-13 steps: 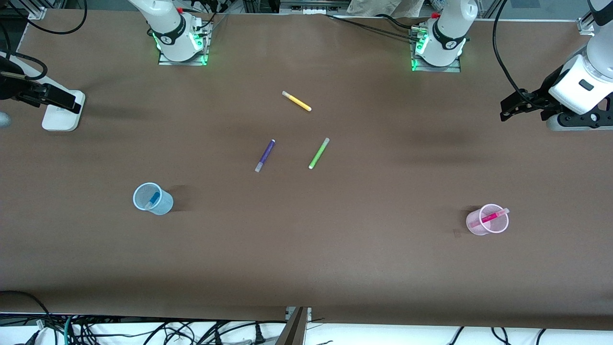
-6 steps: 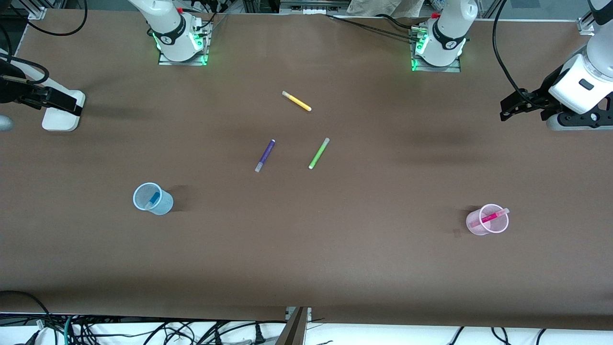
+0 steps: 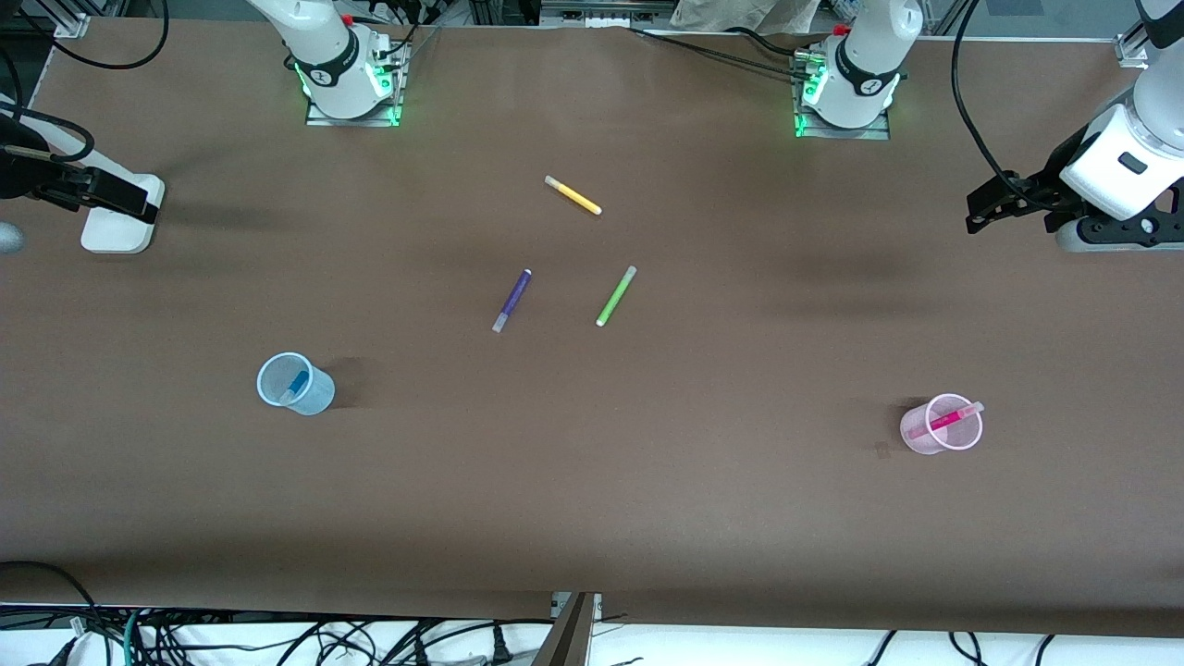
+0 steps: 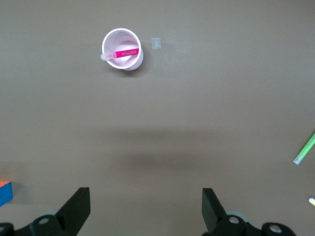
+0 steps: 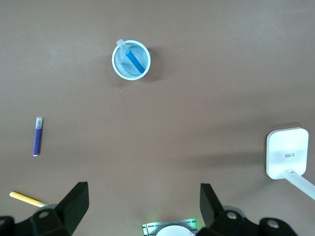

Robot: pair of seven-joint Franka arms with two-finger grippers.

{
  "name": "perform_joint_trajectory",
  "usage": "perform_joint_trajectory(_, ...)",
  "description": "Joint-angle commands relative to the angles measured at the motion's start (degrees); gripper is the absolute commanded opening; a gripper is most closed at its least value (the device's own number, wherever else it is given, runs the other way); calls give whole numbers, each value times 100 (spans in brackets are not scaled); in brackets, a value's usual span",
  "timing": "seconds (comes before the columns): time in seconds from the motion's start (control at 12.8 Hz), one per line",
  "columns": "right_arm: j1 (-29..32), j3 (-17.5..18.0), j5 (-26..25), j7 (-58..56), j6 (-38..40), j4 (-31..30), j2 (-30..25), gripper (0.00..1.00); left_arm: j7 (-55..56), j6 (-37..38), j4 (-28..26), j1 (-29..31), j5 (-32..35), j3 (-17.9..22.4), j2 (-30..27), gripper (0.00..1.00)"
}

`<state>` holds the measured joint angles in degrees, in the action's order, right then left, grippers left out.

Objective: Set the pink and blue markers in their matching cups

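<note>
The pale blue cup [image 3: 295,384] stands toward the right arm's end of the table with the blue marker [image 3: 296,383] inside it. Both also show in the right wrist view, the cup [image 5: 131,60] and the marker [image 5: 132,57]. The pale pink cup [image 3: 942,424] stands toward the left arm's end with the pink marker [image 3: 947,420] leaning in it. The left wrist view shows this cup [image 4: 123,49] and marker [image 4: 123,52] too. My left gripper [image 4: 146,206] is open and empty, high over its end of the table [image 3: 982,205]. My right gripper [image 5: 144,204] is open and empty, high over its own end [image 3: 129,194].
A yellow marker [image 3: 573,195], a purple marker [image 3: 511,300] and a green marker [image 3: 616,295] lie mid-table, farther from the front camera than the cups. A white stand foot [image 3: 118,222] sits under the right gripper. A small tape scrap [image 3: 881,450] lies beside the pink cup.
My right gripper has not moved. The cups, the markers and the left gripper have not moved.
</note>
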<state>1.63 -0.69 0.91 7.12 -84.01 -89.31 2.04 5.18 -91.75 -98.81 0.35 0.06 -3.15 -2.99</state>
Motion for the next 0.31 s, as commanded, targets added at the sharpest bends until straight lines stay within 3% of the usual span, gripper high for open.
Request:
perform_joint_trajectory(0.0,13,25,-100,-123,131,160,60,100,9,131,169,97,-147,-63,70,100)
perform_joint_trajectory(0.23,13,25,-100,-132,131,160,60,100,9,148,169,97,-156,-63,70,100)
